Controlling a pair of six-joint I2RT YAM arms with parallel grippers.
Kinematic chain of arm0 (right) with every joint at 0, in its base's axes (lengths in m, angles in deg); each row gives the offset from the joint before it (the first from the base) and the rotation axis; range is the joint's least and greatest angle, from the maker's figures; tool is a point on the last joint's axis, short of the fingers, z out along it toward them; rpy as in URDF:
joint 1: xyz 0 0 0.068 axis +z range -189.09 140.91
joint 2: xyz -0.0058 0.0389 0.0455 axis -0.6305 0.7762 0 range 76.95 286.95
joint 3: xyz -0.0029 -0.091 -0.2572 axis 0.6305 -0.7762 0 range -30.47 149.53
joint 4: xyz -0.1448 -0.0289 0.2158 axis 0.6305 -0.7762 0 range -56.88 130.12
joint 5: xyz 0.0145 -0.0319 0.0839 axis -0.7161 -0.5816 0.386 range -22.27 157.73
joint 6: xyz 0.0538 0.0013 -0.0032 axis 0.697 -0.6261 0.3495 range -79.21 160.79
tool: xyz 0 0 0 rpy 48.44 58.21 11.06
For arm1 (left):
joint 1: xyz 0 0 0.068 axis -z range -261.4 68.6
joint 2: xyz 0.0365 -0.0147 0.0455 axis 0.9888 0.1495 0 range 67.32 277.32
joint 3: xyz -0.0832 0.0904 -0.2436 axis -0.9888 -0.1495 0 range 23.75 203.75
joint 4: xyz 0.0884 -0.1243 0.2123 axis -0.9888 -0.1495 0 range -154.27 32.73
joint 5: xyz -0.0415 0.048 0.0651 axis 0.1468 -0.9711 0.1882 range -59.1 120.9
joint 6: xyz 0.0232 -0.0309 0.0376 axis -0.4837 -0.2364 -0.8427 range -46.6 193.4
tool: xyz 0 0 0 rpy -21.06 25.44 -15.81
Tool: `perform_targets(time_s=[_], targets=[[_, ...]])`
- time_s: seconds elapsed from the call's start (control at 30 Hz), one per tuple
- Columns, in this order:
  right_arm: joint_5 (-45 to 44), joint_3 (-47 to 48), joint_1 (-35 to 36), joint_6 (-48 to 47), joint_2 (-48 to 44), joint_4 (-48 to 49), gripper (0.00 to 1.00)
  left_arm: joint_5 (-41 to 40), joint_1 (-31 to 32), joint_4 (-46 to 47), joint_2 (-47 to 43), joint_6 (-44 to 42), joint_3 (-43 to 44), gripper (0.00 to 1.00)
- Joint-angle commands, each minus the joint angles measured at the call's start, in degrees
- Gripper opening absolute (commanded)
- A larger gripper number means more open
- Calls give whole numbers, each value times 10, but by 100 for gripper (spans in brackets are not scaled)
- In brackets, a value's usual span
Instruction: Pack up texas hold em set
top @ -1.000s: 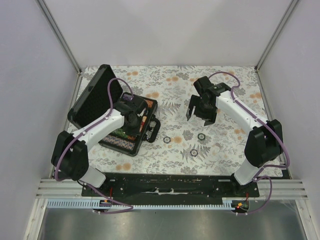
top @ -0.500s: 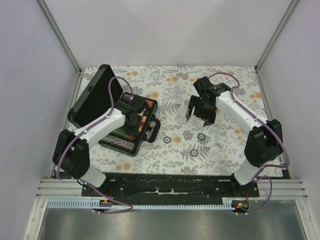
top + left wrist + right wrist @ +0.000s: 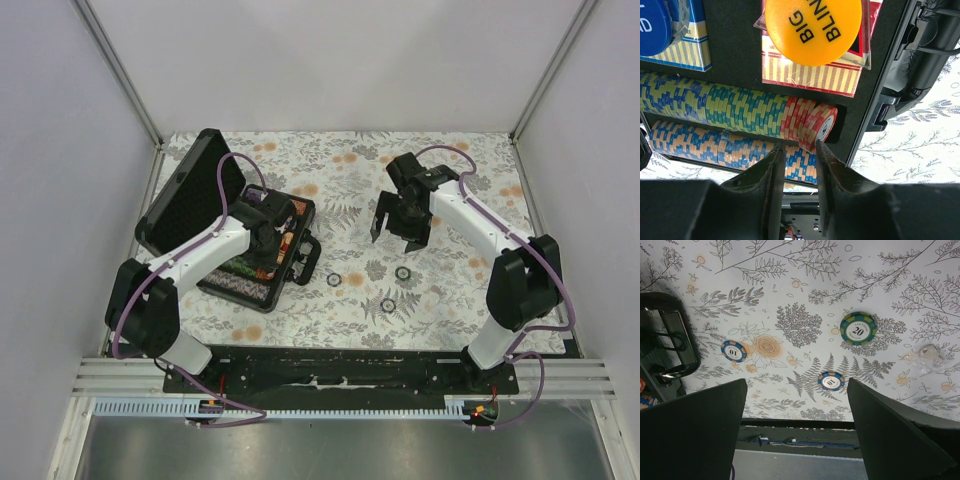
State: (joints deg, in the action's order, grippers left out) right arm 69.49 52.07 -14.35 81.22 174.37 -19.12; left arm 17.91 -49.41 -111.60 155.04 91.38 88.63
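**Robot lab test cell**

A left arm [image 3: 200,252] and a right arm [image 3: 478,222] are bolted side by side to a black base plate [image 3: 340,368] at the near edge of a table, with purple cables [image 3: 222,190] looping along them. Plain white walls [image 3: 330,60] on 3 sides, held by aluminium posts [image 3: 118,72], box the table in. A floral cloth [image 3: 450,290] covers the top. A metal rail [image 3: 340,385] runs along the front.

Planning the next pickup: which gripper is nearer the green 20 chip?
Right. The right gripper hovers just beyond the green 20 chip; the left gripper is away over the open case, at its chip rows.
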Motion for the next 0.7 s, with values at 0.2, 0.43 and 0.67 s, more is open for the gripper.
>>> perform_targets(time_s=[0.2,0.43,0.67], targets=[[8,26,-6,-8,6,7,89,14,-2,14,-5,-19,9,47],[5,25,-7,-9,5,6,89,12,-2,19,-6,-17,13,48],[-35,-4,-15,-28,-8,-15,89,3,-2,18,-45,-16,42,51]])
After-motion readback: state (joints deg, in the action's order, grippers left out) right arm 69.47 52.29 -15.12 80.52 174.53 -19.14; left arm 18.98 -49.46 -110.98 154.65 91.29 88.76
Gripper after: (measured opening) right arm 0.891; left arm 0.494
